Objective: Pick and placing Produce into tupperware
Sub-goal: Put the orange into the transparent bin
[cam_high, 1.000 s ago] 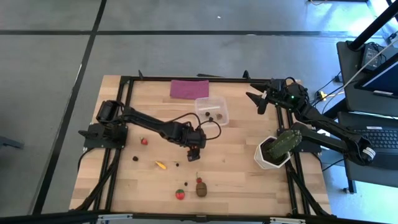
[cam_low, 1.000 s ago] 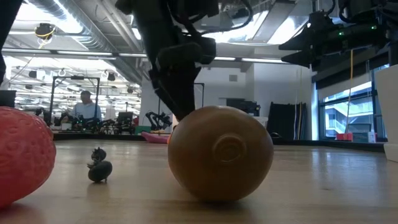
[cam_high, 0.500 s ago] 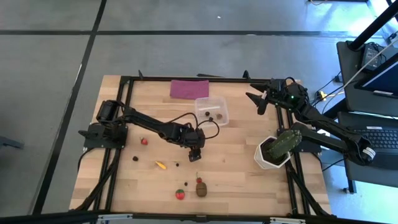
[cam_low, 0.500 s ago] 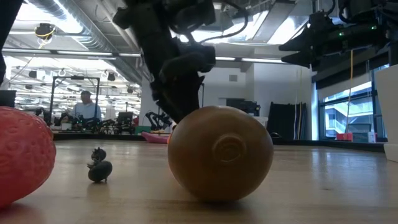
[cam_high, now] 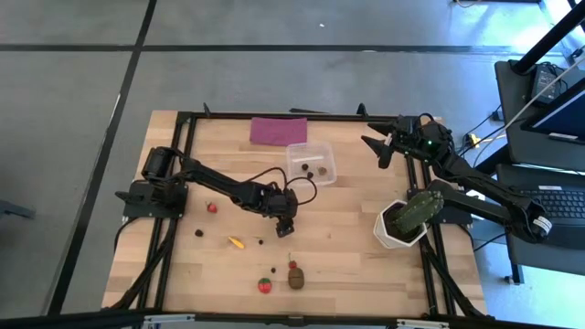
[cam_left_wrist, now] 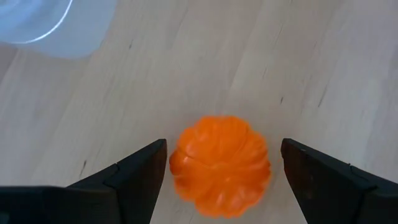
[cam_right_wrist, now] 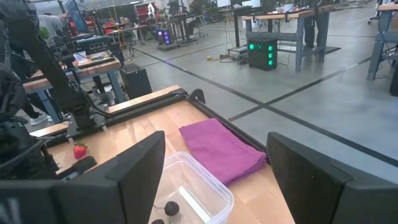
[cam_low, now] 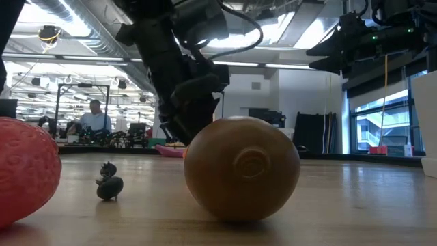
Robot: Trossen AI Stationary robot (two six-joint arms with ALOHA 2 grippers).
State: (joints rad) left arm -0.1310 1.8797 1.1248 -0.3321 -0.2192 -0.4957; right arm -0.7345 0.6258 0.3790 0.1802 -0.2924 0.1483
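An orange ball lies on the wooden table between the two fingers of my open left gripper, which points steeply down at it near the table's middle; the fingers stand on either side of it, apart from it. The tupperware stands farther back with small dark bits inside. A yellow banana, a strawberry, a red piece and a brown lump lie loose on the table. My right gripper waits open at the far right, held level above the table.
A purple cloth lies at the far edge behind the tupperware. A green cactus-like plant in a white pot stands at the right. Tiny dark bits lie near the banana. A black frame borders the table.
My left gripper has sunk toward the table over the orange ball and tipped a little, staying open. My right arm has kept still.
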